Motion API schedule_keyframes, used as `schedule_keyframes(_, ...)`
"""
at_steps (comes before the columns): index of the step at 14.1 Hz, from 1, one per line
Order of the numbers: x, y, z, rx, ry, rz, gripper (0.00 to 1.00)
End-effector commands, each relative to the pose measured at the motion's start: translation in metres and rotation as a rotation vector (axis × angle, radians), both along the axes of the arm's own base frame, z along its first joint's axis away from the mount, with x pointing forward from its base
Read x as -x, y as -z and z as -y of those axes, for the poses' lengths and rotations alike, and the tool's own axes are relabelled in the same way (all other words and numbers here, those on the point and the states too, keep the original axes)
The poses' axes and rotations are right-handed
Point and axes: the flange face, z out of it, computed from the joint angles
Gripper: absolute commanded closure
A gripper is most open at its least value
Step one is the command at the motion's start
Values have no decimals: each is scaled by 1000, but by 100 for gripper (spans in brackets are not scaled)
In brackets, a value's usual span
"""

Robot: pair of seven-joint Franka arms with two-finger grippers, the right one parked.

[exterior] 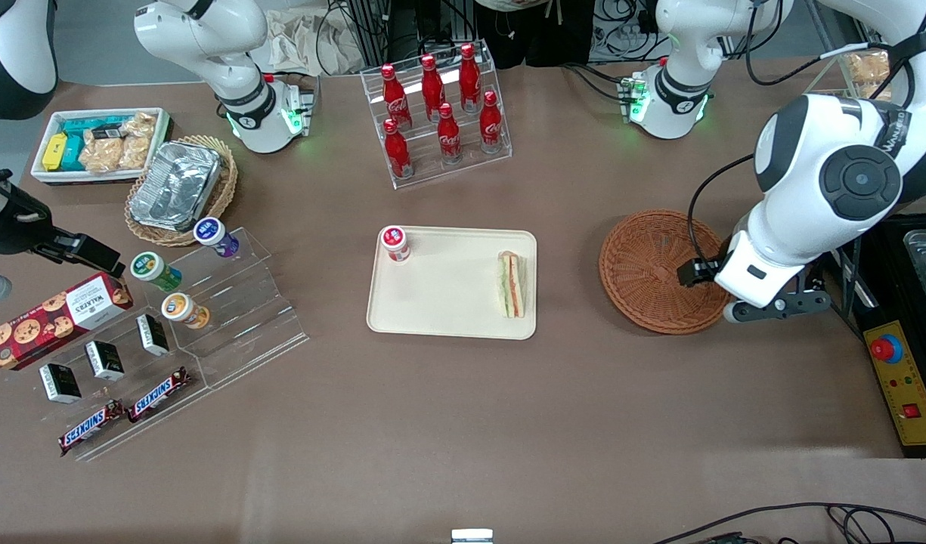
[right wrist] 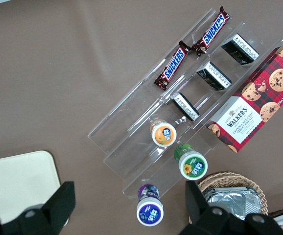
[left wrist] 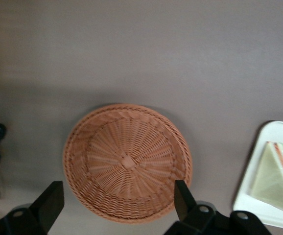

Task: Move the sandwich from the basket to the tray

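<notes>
Sandwich lies on the cream tray, close to the rim nearest the wicker basket, with a red-capped jar standing in the tray's corner toward the parked arm's end. Basket holds nothing. The gripper hovers above the basket, fingers spread wide and gripping nothing. In the wrist view the tray and sandwich are cut off at the edge.
</notes>
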Motion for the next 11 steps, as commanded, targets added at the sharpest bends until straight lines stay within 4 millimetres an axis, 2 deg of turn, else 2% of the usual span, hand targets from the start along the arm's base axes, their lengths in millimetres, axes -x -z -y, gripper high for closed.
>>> schedule_keyframes(1,14,-29,-18,-69,30,20,0)
schedule_keyframes(3,29,-49,-27,-70,176,-51,0)
schedule_keyframes(4,31,-60,-41,-46,205,-69,0)
schedule_keyframes(5,33,-73,-47,-9,212,-68,0)
schedule_keyframes(7,39,-94,-73,55,159,-77,0)
schedule_keyframes(9,43,-113,-72,58,160,-74,0)
schedule_keyframes(11,43,-119,-74,59,154,-68,0)
